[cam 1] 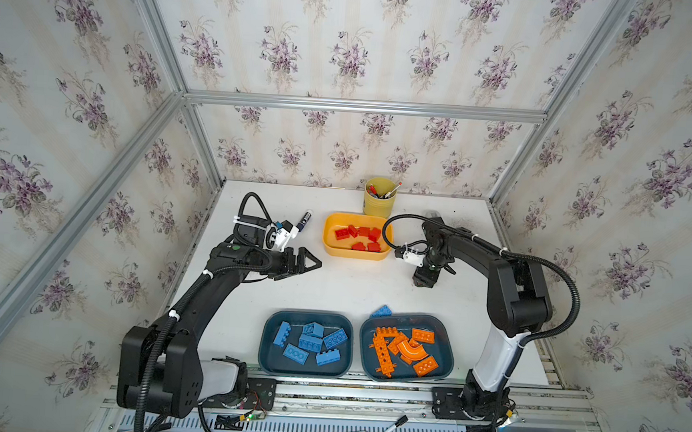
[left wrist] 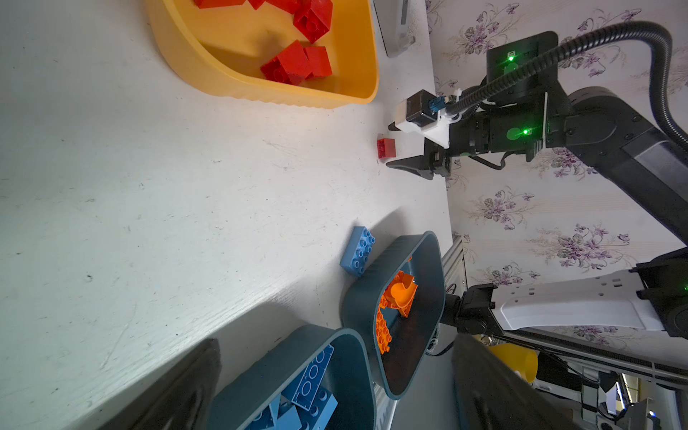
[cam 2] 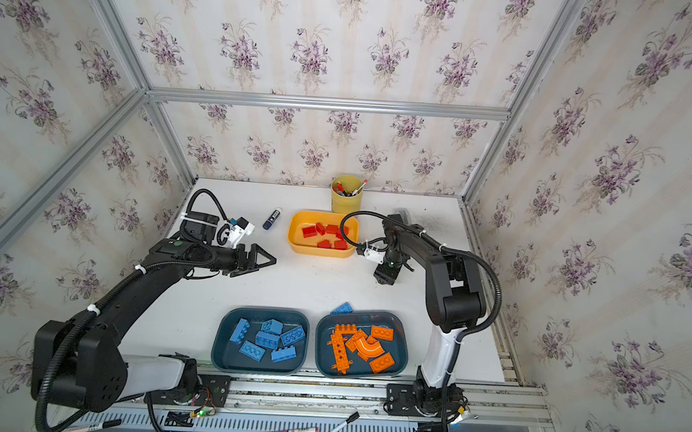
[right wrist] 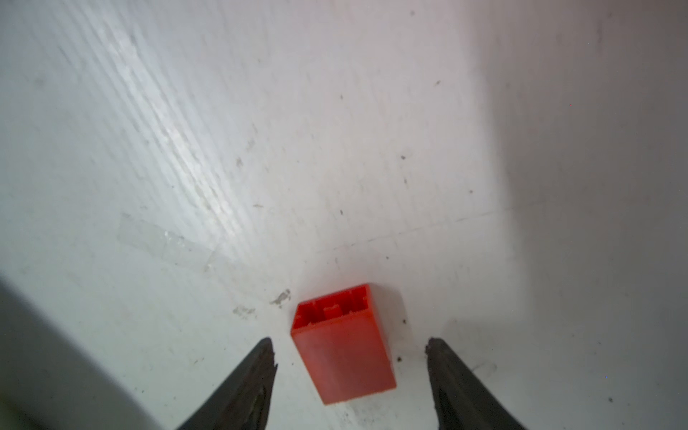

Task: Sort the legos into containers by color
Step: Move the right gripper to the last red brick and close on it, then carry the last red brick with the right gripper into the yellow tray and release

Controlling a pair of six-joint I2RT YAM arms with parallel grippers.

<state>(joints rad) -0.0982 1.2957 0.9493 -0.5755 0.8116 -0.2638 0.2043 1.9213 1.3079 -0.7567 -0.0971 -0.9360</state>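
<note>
Our right pincer (right wrist: 349,340) stands open around the red brick (right wrist: 342,357), not touching it, between the yellow tub (cam 1: 354,254) and the table's (right wrist: 223,111) right edge. The brick lies crooked, so squeezing may twist it out.

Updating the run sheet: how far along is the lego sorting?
Mostly done: red bricks sit in the yellow tub, blue bricks in one teal tub, orange pieces in the other teal tub. In hand: the right gripper, jaws open, straddles a loose red brick. Left: that, plus a stray blue brick outside the tubs.
</note>
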